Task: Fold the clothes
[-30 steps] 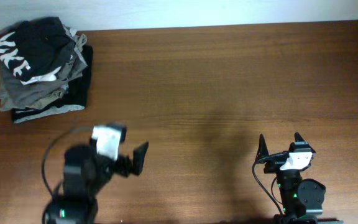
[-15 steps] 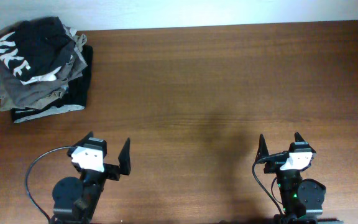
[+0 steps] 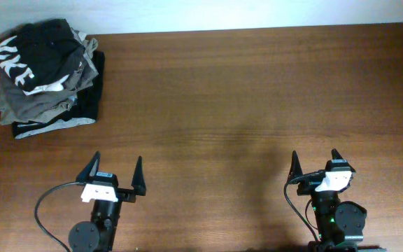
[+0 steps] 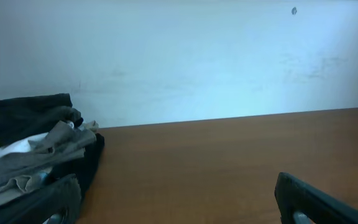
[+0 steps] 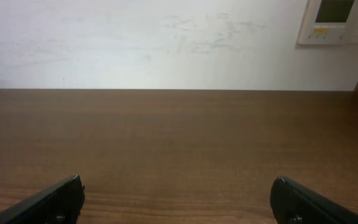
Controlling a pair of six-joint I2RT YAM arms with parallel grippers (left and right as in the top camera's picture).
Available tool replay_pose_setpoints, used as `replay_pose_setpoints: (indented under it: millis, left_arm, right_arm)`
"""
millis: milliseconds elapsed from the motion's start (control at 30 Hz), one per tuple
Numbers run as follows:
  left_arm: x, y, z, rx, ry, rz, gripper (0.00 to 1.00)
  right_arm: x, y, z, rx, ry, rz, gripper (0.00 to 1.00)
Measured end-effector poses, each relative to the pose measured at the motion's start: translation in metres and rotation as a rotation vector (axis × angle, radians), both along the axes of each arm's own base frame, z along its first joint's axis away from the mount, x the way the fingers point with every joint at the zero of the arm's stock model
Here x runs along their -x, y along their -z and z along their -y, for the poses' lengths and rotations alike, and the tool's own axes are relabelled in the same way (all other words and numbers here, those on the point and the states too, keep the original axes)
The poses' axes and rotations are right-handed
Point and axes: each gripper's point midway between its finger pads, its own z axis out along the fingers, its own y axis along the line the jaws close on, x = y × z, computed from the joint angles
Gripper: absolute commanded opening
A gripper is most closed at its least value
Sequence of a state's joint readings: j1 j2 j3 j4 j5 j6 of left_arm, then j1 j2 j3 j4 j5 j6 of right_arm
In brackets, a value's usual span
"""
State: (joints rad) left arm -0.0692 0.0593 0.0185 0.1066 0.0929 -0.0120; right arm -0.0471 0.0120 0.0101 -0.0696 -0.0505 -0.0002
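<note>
A stack of folded dark and grey clothes (image 3: 46, 73) sits at the table's far left corner; it also shows at the left of the left wrist view (image 4: 33, 146). My left gripper (image 3: 116, 171) is open and empty near the front left edge, well short of the stack. My right gripper (image 3: 315, 162) is open and empty near the front right edge. In the wrist views both grippers (image 4: 176, 199) (image 5: 178, 196) show wide-spread fingers with only bare wood between them.
The brown wooden table (image 3: 243, 98) runs back to a white wall (image 5: 166, 43). A wall-mounted panel (image 5: 334, 18) shows at the upper right of the right wrist view. Cables loop beside each arm base.
My left arm has moved to the left and turned straight, its open gripper now pointing toward the far wall. The right arm has not moved.
</note>
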Motion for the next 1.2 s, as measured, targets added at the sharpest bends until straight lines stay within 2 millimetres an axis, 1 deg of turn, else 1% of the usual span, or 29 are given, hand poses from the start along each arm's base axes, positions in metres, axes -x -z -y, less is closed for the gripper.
replay_pose_setpoints:
  millis: [167,200,267,300,567,1200]
  left_arm:
    - [0.001,0.000,-0.010,0.001,-0.044,0.005,0.99]
    - [0.001,0.006,-0.012,0.000,-0.052,-0.017,0.99]
    - [0.001,0.028,-0.016,-0.005,-0.070,-0.108,0.99]
    - [0.001,0.036,-0.017,-0.006,-0.075,-0.137,0.99]
    - [0.001,0.037,-0.022,-0.010,-0.105,-0.141,0.99]
    - [0.001,0.037,-0.022,-0.010,-0.106,-0.141,0.99]
  right_arm:
    - [0.000,0.000,0.000,0.001,0.000,0.000,0.99]
    - [0.000,0.000,0.000,0.001,0.000,0.000,0.99]
    - [0.000,0.000,0.000,0.001,0.000,0.000,0.99]
    - [0.000,0.000,0.000,0.001,0.000,0.000,0.99]
    - [0.000,0.000,0.000,0.001,0.000,0.000,0.99]
    - [0.000,0.000,0.000,0.001,0.000,0.000,0.99]
